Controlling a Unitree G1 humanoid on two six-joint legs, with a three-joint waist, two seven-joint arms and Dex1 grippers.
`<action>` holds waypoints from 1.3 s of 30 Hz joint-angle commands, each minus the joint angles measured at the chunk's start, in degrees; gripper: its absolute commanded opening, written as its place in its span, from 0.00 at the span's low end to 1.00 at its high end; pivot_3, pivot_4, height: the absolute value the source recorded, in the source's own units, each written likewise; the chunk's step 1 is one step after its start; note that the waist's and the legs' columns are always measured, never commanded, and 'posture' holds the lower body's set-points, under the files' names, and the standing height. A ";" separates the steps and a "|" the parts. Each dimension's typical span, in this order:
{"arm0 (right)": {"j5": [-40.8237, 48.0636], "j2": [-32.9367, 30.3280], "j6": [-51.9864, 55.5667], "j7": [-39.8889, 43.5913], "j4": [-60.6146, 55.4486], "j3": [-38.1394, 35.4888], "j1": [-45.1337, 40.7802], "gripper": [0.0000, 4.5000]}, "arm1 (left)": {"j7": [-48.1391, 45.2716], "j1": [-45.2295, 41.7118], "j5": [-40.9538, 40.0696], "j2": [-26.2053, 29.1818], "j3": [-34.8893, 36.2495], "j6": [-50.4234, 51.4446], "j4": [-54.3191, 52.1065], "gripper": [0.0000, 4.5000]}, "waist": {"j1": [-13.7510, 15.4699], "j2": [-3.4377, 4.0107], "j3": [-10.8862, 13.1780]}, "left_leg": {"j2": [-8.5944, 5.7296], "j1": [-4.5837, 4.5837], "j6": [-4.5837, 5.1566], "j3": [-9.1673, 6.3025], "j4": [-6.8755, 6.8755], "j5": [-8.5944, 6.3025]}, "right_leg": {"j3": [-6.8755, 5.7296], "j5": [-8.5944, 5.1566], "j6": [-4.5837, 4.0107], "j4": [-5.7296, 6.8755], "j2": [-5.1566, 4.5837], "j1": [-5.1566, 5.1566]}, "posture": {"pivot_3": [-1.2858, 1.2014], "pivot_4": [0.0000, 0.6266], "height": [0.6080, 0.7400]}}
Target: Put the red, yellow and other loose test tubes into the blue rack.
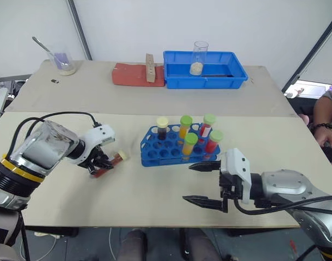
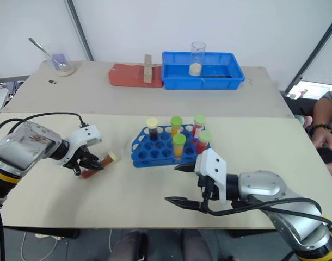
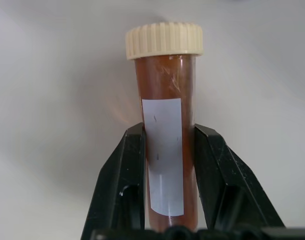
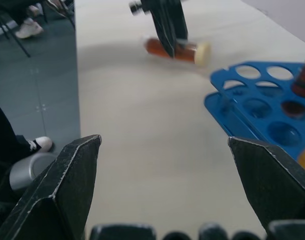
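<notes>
Left eye view: we see the blue rack near the middle of the front desk, holding five capped tubes upright: one dark with a cream cap, two orange with green caps, two red with green caps. On the back desk a blue tray holds a clear cup with something pale at its bottom, and a glass with a spoon stands near the back left corner.

Our left gripper points down at the desk left of the rack, its black fingers clamped on a reddish-brown tube with a cream cap that lies low over the desk. Our right gripper hangs near the front edge, pointing left, its jaws spread wide and empty.

The tube's lower end sticks out past the fingers. A person's arm is cut off at the right edge.
</notes>
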 commanded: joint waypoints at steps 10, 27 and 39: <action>-0.39 -2.10 0.00 -4.39 -2.98 -10.12 7.17 1.00 | 9.22 4.36 -19.41 -17.14 29.62 -5.45 -13.70 0.20 | 0.08 -0.03 -0.02 | -0.04 -0.07 0.00 -0.03 0.12 0.00 | -0.02 0.07 0.13 -0.09 -0.08 0.08 | 0.52 0.24 1.00; 7.47 -1.65 2.24 -5.47 -4.81 -14.08 4.44 1.00 | 22.85 17.94 -3.63 -39.01 18.12 -41.62 -6.91 0.20 | 0.04 -0.04 -0.02 | -0.07 0.50 -0.01 -0.03 0.18 0.00 | 0.05 0.11 0.02 -0.40 -0.10 0.89 | 0.52 0.24 1.00; 7.38 -1.92 2.58 -7.74 -6.45 -13.44 5.77 1.00 | 21.88 18.69 0.69 -40.81 14.64 -51.77 0.52 0.20 | -0.05 -0.03 -0.02 | -0.08 0.46 -0.01 -0.06 0.17 0.00 | 0.04 0.16 0.11 -0.41 -0.11 0.88 | 0.52 0.24 1.00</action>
